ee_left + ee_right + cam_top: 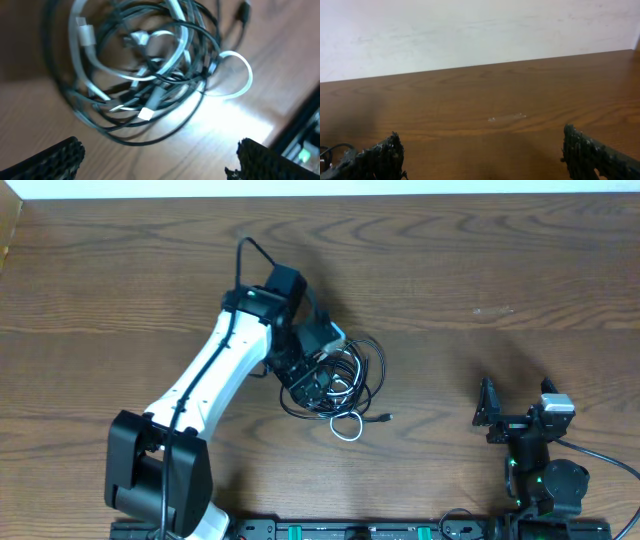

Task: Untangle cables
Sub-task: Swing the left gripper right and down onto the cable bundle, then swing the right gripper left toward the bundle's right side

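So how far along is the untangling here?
Done: nothing visible; the black and white cables lie in one tangled pile. In hand: the left gripper hovers open just above the pile, holding nothing; the right gripper is open, well away. Left: separating every cable.

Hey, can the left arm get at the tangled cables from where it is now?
Probably yes: the left end effector hangs open directly over the cables, and nothing lies between them.
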Tool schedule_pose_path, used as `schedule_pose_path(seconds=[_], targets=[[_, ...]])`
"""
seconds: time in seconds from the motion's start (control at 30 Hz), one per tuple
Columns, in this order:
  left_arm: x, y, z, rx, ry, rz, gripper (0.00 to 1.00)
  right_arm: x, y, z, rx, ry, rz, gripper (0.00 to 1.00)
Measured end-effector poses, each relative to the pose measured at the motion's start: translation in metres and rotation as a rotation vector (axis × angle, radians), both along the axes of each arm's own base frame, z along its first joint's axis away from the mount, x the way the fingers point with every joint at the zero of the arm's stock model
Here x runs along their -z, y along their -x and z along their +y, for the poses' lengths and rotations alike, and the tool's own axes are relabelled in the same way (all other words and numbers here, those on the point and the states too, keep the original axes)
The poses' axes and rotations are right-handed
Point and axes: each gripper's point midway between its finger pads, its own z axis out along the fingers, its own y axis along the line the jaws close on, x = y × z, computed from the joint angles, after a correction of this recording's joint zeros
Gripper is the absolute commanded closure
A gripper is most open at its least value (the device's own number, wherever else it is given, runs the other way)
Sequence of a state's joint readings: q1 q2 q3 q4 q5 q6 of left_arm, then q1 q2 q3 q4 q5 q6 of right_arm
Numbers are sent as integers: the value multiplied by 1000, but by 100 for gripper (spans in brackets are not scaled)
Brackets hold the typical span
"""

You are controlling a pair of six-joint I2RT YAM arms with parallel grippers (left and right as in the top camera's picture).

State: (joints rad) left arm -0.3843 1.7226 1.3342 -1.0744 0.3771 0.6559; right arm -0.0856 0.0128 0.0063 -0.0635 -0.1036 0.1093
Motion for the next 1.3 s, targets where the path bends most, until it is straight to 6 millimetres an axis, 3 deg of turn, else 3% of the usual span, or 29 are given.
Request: schedule_pose_path(seconds=[0.33, 0.6, 0.97, 1.13, 1.3], targets=[[-1, 28, -32, 234, 26, -8, 2, 0, 0, 0, 0, 0, 0, 1], [1, 28, -30, 197, -6, -5, 2, 0, 0, 0, 0, 0, 0, 1], [6, 6, -18, 14, -112, -58, 3, 0, 0, 0, 0, 0, 0, 1], [5, -10, -22, -56, -99, -105, 2, -11, 0, 2, -10, -42, -45, 1], [3, -24, -24, -125, -70, -136, 2, -3, 4, 10, -45, -134, 74, 1]])
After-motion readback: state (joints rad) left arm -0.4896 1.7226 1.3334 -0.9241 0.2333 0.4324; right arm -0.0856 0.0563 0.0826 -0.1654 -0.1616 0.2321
